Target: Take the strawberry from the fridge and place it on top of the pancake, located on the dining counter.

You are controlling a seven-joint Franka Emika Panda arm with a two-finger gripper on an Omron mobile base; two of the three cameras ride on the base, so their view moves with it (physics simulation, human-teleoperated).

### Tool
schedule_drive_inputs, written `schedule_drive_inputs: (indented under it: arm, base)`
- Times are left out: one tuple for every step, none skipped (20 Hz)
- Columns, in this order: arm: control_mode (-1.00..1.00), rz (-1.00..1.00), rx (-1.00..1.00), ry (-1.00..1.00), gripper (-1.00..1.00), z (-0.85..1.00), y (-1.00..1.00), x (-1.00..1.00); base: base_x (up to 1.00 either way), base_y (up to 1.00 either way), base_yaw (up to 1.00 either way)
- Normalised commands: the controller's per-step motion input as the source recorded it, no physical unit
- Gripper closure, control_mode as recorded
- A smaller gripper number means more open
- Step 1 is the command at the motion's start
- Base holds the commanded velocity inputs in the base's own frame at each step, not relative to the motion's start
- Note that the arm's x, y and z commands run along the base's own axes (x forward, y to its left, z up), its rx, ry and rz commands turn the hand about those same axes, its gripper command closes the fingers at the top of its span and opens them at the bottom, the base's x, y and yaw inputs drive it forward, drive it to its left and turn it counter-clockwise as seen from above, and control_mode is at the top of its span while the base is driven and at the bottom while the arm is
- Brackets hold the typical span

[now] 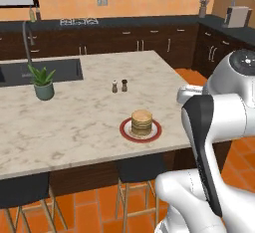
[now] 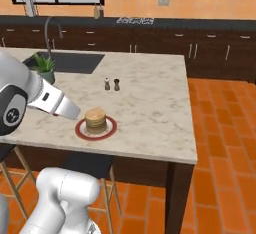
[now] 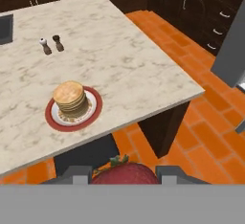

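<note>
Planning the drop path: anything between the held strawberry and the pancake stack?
Nothing visible. In the hand view the strawberry sits between the fingertips, off the dining counter edge; the pancake top is bare, the shakers stand beyond it.

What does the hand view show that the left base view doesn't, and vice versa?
Hand view alone: the strawberry, red with green leaves, held between the gripper fingertips at the bottom edge, off the counter's near side above the orange floor tiles.

Left base view alone: the potted plant, the sink with its faucet, the wall counters behind, and two dark stools under the counter.

Both: the pancake stack on its red-rimmed plate, nothing on top yet, the two shakers, and the dining counter.
</note>
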Motion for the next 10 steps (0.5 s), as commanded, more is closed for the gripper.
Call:
schedule_drive_inputs:
  arm:
    - [1.00, 0.00, 0.00, 0.00, 1.00, 0.00, 0.00, 0.00]
    - [1.00, 0.00, 0.00, 0.00, 1.00, 0.00, 0.00, 0.00]
    - [1.00, 0.00, 0.00, 0.00, 1.00, 0.00, 0.00, 0.00]
    - [1.00, 0.00, 0.00, 0.00, 1.00, 0.00, 0.00, 0.00]
    - [1.00, 0.00, 0.00, 0.00, 1.00, 0.00, 0.00, 0.00]
    - [1.00, 0.00, 0.00, 0.00, 1.00, 0.00, 0.00, 0.00]
    - [1.00, 0.00, 0.00, 0.00, 1.00, 0.00, 0.00, 0.00]
    - [1.00, 0.00, 0.00, 0.00, 1.00, 0.00, 0.00, 0.00]
    - [1.00, 0.00, 0.00, 0.00, 1.00, 0.00, 0.00, 0.00]
    - [1.00, 0.00, 0.00, 0.00, 1.00, 0.00, 0.00, 0.00]
  base:
    - [0.14, 0.40, -0.20]
    - [0.14, 0.38, -0.15]
    - [0.22, 0.46, -0.15]
    - [0.23, 0.64, -0.12]
    - [0.38, 0.71, -0.09]
    - [0.48, 0.56, 0.00]
    - [0.53, 0.37, 0.00]
    - [0.53, 0.14, 0.00]
    - [0.55, 0.14, 0.01]
    - [0.61, 0.10, 0.06]
